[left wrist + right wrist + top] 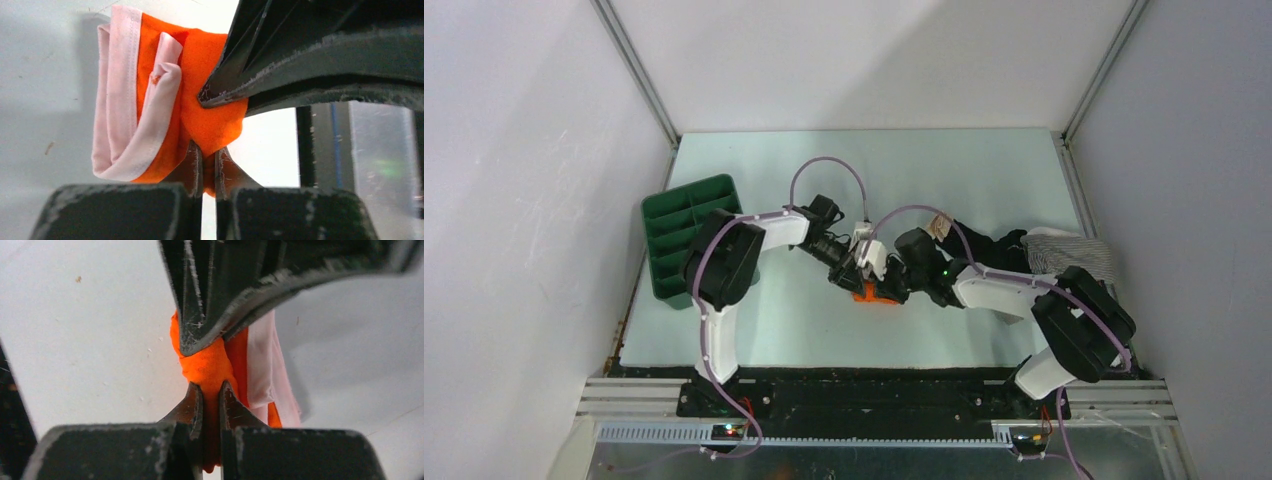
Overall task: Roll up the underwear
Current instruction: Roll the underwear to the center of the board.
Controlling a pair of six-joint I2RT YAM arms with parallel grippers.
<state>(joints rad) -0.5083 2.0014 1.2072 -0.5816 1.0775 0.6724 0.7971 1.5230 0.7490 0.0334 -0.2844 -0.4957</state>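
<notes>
Both my left arm (769, 232) and my right arm (999, 285) bend inward and meet near the middle of the table (984, 180). My left gripper (209, 159) and right gripper (211, 392) each pinch the orange underwear (150, 100) from opposite sides. It is a small bunched bundle with pale pink trim.

Left gripper (209, 160) and right gripper (212, 392) crowd mid-table; beyond them the table (944, 170) lies open. A green divided bin (686, 238) blocks the left edge, a clothes heap (1064, 252) the right.

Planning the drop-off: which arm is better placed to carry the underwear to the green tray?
Likely left: left end effector and right end effector both pinch the underwear, but the green tray sits on the left.
</notes>
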